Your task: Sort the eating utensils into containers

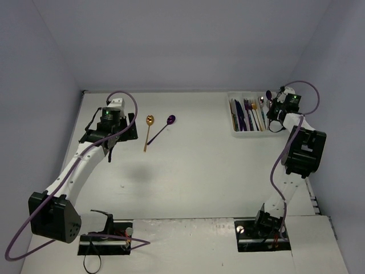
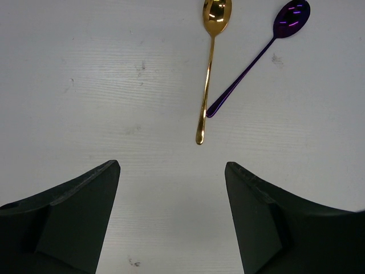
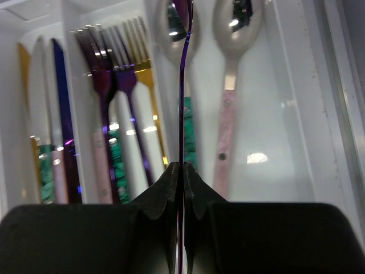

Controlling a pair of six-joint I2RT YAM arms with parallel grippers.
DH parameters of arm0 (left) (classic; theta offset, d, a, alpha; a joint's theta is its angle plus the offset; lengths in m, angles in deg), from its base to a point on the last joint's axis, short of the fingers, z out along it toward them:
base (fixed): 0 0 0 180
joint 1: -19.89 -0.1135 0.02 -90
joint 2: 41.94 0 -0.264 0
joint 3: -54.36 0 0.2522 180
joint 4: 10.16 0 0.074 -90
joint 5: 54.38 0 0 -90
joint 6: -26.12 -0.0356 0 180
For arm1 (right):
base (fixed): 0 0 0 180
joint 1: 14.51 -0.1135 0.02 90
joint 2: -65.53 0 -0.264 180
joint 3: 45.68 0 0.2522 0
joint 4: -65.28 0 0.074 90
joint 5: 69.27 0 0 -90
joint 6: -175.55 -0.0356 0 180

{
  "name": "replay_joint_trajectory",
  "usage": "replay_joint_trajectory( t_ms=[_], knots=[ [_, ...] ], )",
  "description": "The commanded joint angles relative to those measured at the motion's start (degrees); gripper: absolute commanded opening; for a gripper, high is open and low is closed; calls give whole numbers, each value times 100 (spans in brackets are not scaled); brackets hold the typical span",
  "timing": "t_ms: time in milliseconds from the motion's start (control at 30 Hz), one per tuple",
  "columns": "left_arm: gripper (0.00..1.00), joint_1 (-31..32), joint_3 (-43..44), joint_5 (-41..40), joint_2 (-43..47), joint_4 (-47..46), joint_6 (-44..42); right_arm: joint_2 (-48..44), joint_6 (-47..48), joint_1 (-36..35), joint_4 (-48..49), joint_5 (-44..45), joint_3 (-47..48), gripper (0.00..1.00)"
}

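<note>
Two eating utensils lie on the white table: a gold spoon (image 1: pixel 148 131) (image 2: pixel 208 74) and a purple spoon (image 1: pixel 164 127) (image 2: pixel 256 60), their handle ends nearly touching. My left gripper (image 1: pixel 110 149) (image 2: pixel 172 165) hovers open and empty just short of the gold spoon's handle tip. The containers are compartments of a white tray (image 1: pixel 234 132) (image 3: pixel 296 114) at the back right, with knives, forks and spoons sorted in them. Over the spoon compartment, my right gripper (image 1: pixel 272 109) (image 3: pixel 183 166) is shut on the thin handle of another purple spoon (image 1: pixel 268 94) (image 3: pixel 183 85).
The tray sits close to the right wall, and the left arm works near the left wall. In the tray lie a pink-handled spoon (image 3: pixel 228 114), purple and gold forks (image 3: pixel 122 85) and dark blue and gold knives (image 3: pixel 60 103).
</note>
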Motion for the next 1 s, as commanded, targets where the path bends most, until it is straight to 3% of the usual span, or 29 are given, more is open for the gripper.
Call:
replay_joint_trajectory(
  t_ms=[0, 100, 267, 433, 733, 967],
  knots=[
    [72, -52, 217, 62, -2, -83, -129, 282, 106, 175, 233, -385, 725, 0],
    [71, -120, 223, 149, -41, -93, -84, 598, 106, 193, 184, -426, 928, 1],
    [71, -124, 221, 152, -107, -111, -55, 751, 102, 193, 157, -349, 1090, 24],
    [71, -139, 223, 293, -130, -129, -48, 539, 106, 183, 113, -68, 1015, 42],
    [71, -139, 437, 550, -648, -107, -9, -1225, -332, -13, 45, 790, 244, 52],
    [70, -114, 1227, 964, -1813, 59, 46, -3087, -920, -742, 26, 1187, -849, 62]
  ],
)
